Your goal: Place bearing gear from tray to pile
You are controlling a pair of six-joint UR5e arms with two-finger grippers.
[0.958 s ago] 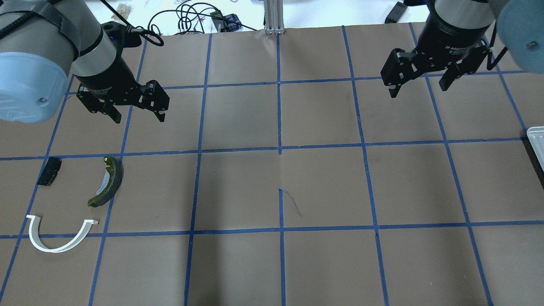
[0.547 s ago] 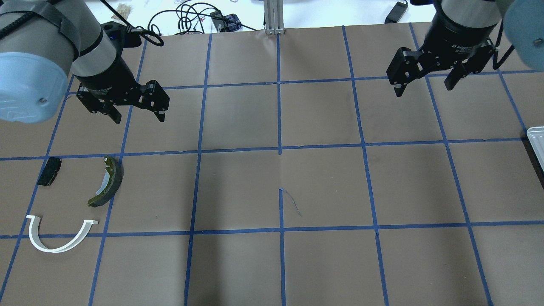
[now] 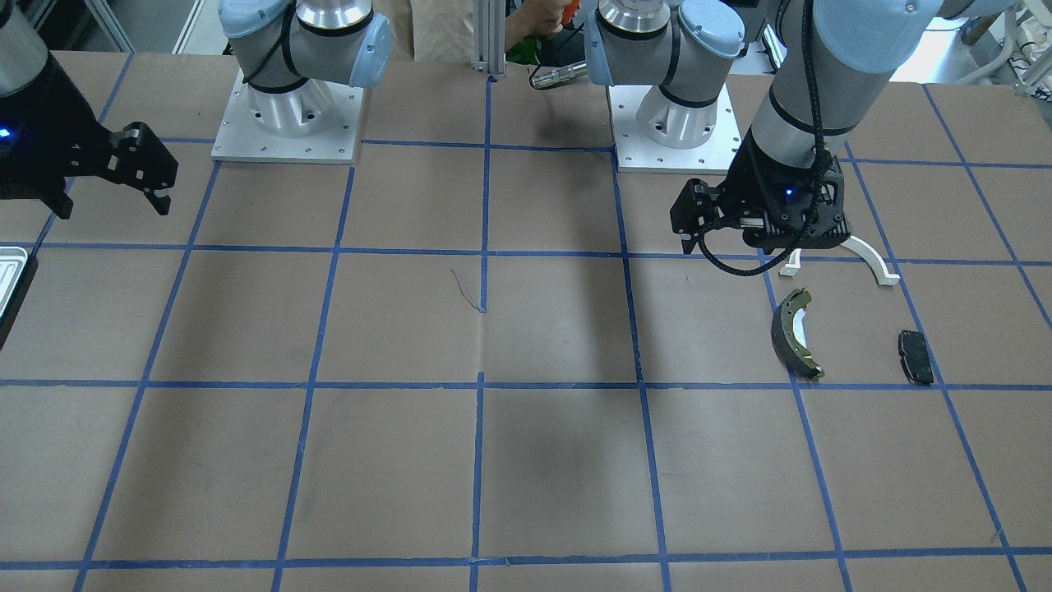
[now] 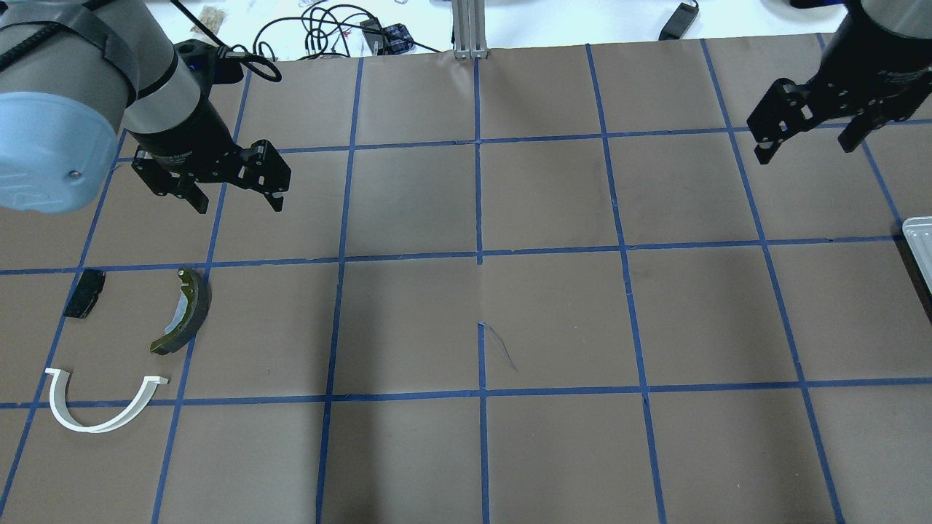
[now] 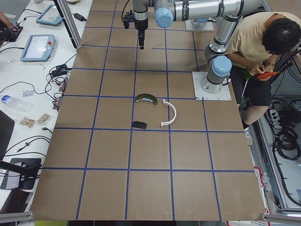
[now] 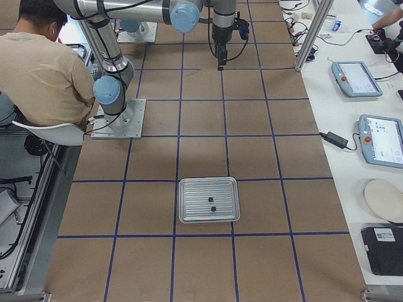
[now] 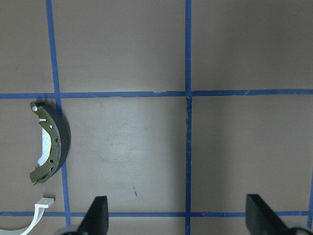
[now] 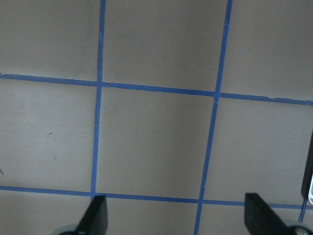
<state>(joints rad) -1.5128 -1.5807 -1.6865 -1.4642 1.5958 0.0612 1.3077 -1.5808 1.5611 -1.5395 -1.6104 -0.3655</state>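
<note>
The tray [image 6: 189,217] lies at the table's right end; only its corner shows in the overhead view [image 4: 919,240]. Two small dark parts [image 6: 211,204] lie on it, too small to tell which is the bearing gear. The pile lies front left: an olive-grey brake shoe [image 4: 183,311], a white arch [image 4: 95,407] and a black pad [image 4: 84,292]. My left gripper [image 4: 239,200] hangs open and empty beyond the brake shoe [image 7: 54,147]. My right gripper [image 4: 804,149] hangs open and empty over the far right of the table, short of the tray's edge [image 8: 308,181].
Brown paper with a blue tape grid covers the table [image 4: 480,320]. Cables and small items [image 4: 328,33] lie past the far edge. A seated person [image 6: 44,63] is beside the robot's bases. Tablets [image 6: 378,138] lie on the side bench.
My right gripper has moved to the right, towards the tray's end of the table, still open. The left gripper and the pile have not moved.
</note>
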